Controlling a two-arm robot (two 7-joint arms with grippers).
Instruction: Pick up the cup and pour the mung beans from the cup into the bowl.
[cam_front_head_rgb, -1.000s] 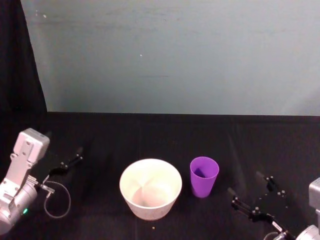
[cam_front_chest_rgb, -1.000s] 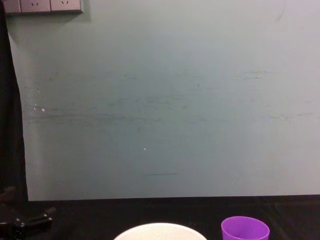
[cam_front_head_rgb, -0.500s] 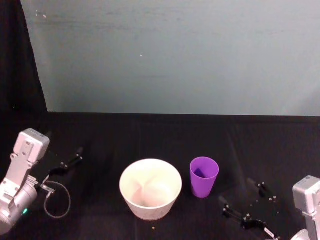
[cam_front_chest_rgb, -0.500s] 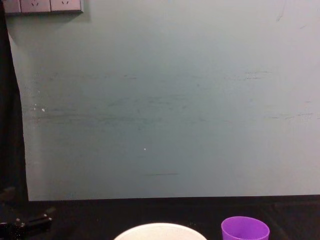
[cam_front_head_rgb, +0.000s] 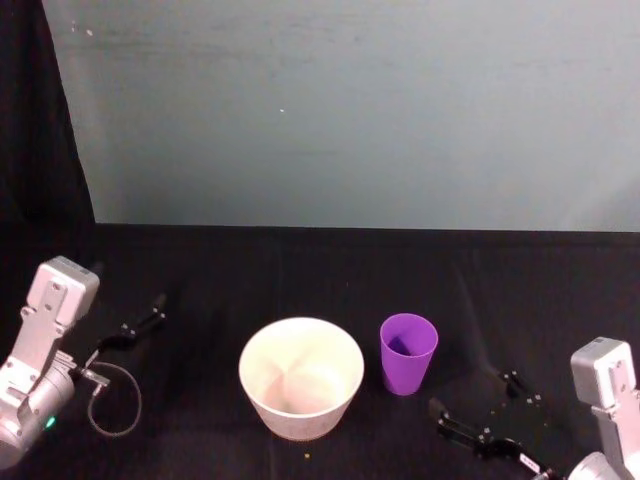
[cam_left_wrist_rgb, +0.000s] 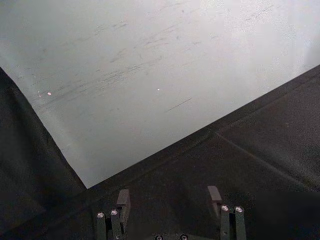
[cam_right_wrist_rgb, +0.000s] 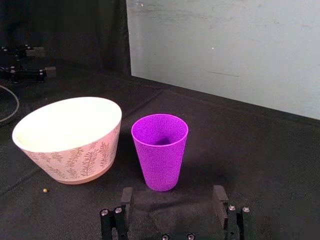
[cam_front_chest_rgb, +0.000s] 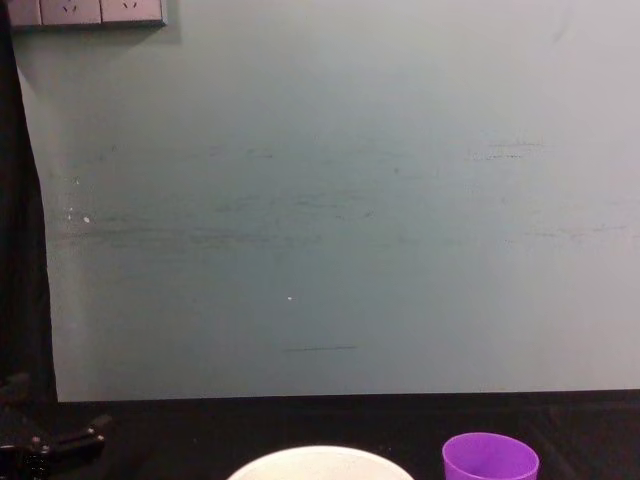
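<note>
A: Where do we find the cup (cam_front_head_rgb: 408, 352)?
B: Purple, smooth, tapering; upright just right of the white bowl (cam_front_head_rgb: 300, 420). Our right gripper (cam_right_wrist_rgb: 172, 194) sits near it, fingers spread; left gripper (cam_left_wrist_rgb: 168, 195), also spread, far left.

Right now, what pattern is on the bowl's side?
Brown leafy sprigs on the bowl, clearest in right wrist view.

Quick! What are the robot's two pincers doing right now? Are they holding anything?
Left pincer: open, holding nothing, parked off to the left.
Right pincer: open, holding nothing, facing the cup but not touching it.
</note>
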